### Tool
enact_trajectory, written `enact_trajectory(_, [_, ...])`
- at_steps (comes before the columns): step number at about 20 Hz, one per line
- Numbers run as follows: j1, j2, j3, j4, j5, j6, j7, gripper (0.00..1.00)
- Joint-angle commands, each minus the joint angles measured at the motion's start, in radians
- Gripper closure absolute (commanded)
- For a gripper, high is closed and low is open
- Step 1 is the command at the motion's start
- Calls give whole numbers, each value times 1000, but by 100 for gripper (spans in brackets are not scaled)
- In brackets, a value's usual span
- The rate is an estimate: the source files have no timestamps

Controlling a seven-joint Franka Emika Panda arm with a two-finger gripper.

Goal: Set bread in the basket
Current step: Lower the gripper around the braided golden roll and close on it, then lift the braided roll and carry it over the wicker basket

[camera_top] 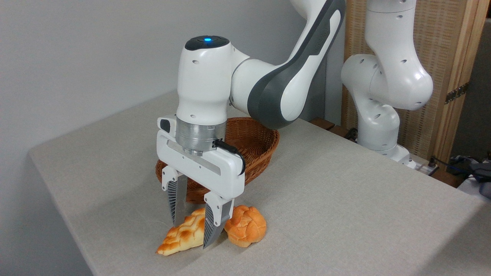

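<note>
The grasp is the step in hand, and nothing has yet been carried to the basket [253, 147]. The bread [183, 234] lies flat on the tabletop [345, 199] near the front edge, its pointed end towards the lower left and its broad end just beside, perhaps touching, the round orange roll [246, 230]. The basket stands behind both, only a small gap from the loaf and seemingly empty as far as its interior is shown.

The hand [191, 232] is held vertically over the broad half of the loaf, with the wrist straight above it and the arm bent back towards its base at the right. The two fingers [213, 226] are set astride the loaf, still wide open; the near finger appears pressed to its side, while contact by the far finger is hidden, so a firm hold cannot be confirmed.

A secure squeeze is judged to be needed next, then a straight lift high enough for the basket's rim to be cleared, followed by a move back over its hollow. Care is called for so that the roll beside the near finger is not dragged along.
</note>
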Motion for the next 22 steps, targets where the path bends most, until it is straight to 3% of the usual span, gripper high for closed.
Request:
enact_trajectory(1, [0,-13,-1,-10,-69,29,-7,1])
enact_trajectory(4, [0,-11,-1,-9,-110,61,-7,1])
enact_trajectory(13, [-8,13,-30,-36,-75,60,2,1])
enact_trajectory(15, [-8,18,-33,-45,-73,60,5,7])
enact_trajectory(17, [-6,18,-33,-59,-40,51,45,19])
enact_trajectory(22, [-3,16,-32,-59,20,-26,115,19])
